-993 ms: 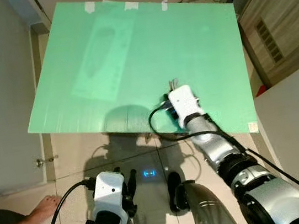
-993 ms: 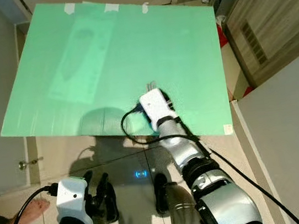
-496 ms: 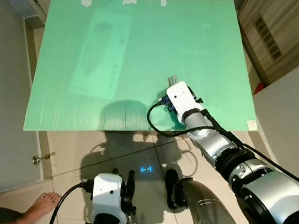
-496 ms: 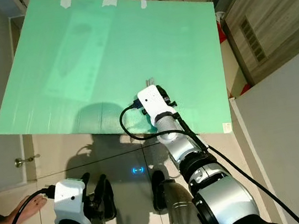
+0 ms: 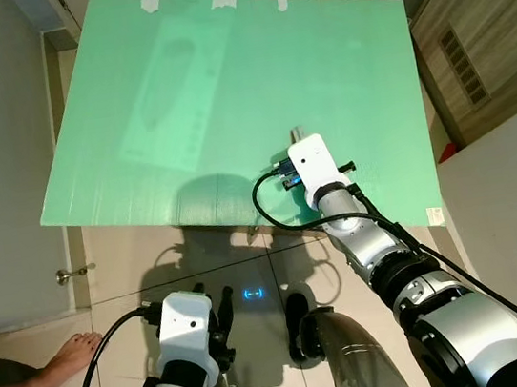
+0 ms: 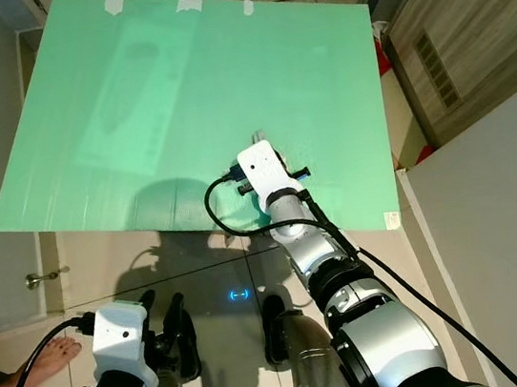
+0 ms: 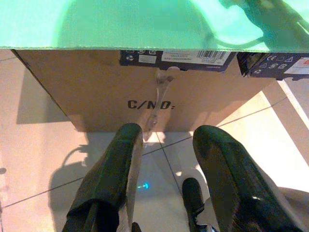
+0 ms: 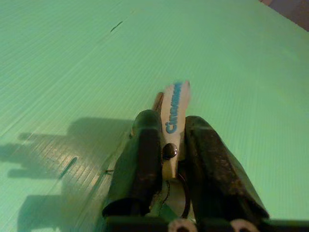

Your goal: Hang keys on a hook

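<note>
From the head views, the right gripper [image 5: 297, 136] hovers over the green board [image 5: 224, 83], near its edge closest to the robot, while the left gripper [image 5: 221, 326] hangs high above the tiled floor [image 5: 117, 281]. A person's bare foot [image 5: 70, 358] rests there. The left wrist view shows its fingers [image 7: 108, 179] parted wide before a cardboard box [image 7: 96, 92]. In the right wrist view, the gripper pinches a white key tag [image 8: 173, 112] with blue lettering above the board.

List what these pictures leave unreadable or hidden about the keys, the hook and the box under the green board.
- Keys: in the right wrist view the right gripper shuts on a white tag with blue lettering, blurred and half covered by the fingers; no key blade can be made out.
- Hook: none identifiable.
- Cardboard box: its top is hidden by the green board; label text is too small.
</note>
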`<state>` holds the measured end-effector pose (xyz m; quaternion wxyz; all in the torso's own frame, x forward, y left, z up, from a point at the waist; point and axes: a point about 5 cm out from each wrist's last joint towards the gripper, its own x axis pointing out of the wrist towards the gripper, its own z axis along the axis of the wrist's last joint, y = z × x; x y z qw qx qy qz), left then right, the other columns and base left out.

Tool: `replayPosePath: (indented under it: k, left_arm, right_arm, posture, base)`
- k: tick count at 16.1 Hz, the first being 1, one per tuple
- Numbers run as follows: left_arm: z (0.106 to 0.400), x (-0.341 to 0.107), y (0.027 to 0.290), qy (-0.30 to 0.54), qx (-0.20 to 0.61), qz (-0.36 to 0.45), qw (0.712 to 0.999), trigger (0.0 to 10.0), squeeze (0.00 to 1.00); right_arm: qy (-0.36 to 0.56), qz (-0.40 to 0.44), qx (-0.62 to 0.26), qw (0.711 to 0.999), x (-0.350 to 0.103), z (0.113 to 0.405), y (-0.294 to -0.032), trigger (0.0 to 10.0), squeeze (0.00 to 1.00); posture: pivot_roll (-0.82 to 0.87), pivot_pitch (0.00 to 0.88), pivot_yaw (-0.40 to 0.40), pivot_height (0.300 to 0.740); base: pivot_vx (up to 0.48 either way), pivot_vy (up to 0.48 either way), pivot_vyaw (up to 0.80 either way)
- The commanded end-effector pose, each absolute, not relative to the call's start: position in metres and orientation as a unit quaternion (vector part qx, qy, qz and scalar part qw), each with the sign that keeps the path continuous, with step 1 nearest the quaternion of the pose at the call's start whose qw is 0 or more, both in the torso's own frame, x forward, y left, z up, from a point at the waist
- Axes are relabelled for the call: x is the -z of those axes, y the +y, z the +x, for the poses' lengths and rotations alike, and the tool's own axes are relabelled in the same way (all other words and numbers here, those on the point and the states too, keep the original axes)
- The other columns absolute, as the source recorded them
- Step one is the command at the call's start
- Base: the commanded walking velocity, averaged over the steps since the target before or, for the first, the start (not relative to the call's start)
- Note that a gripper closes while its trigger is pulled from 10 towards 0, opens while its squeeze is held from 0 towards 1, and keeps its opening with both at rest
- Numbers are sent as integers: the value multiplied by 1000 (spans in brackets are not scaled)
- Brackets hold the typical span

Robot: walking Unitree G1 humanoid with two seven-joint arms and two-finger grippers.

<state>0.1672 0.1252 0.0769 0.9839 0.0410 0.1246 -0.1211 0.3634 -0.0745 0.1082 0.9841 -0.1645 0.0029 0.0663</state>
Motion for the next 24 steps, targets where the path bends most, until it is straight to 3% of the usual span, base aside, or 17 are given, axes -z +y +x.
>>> replayPosePath:
  k: [1, 6, 9, 10, 13, 17, 18, 19, 20, 24]
  left_arm:
    - [162, -69, 125, 147, 119, 43, 981, 10000, 0]
    - [166, -70, 126, 141, 118, 45, 982, 10000, 0]
    - [177, -72, 127, 126, 118, 53, 984, 10000, 0]
    - [193, -81, 130, 99, 116, 59, 987, 10000, 0]
    - [219, -97, 127, 55, 134, 62, 988, 10000, 0]
    - [244, -128, 108, -11, 217, 39, 975, 10000, 0]
    - [249, -137, 106, -28, 232, 28, 972, 10000, 0]
    - [255, -149, 104, -47, 243, 10, 969, 10000, 0]
    - [261, -160, 103, -65, 252, -6, 965, 10000, 0]
    - [271, -186, 98, -112, 282, -38, 952, 10000, 0]
  right_arm:
    - [10, -154, -59, 986, -107, 364, -80, 0, 0]
    - [0, -129, -45, 991, -115, 367, -87, 0, 0]
    - [-15, 24, -52, 998, -129, 370, -87, 0, 0]
    - [-41, 205, -71, 975, -155, 373, -91, 0, 0]
    - [-90, 318, -142, 933, -189, 367, -96, 0, 0]
    - [-100, 398, -179, 894, -202, 353, -105, 0, 0]
    - [-99, 426, -186, 880, -204, 348, -106, 1843, 0]
    - [-96, 448, -196, 867, -208, 343, -107, 4667, 0]
    - [-96, 464, -201, 857, -211, 339, -106, 10000, 0]
    - [-109, 542, -210, 806, -229, 327, -104, 10000, 0]
  posture:
    - [217, 440, -70, 740]
    - [213, 426, -72, 740]
    - [217, 380, -79, 740]
    - [217, 353, -81, 740]
    - [211, 278, -87, 740]
    - [202, 186, -89, 740]
    - [200, 170, -88, 740]
    - [196, 152, -85, 740]
    - [191, 137, -82, 740]
    - [171, 114, -78, 740]
  base:
    - [0, 0, 0]
    - [0, 0, 0]
    - [0, 0, 0]
    - [0, 0, 0]
    - [0, 0, 0]
    - [0, 0, 0]
    - [0, 0, 0]
    - [0, 0, 0]
    - [0, 0, 0]
    - [0, 0, 0]
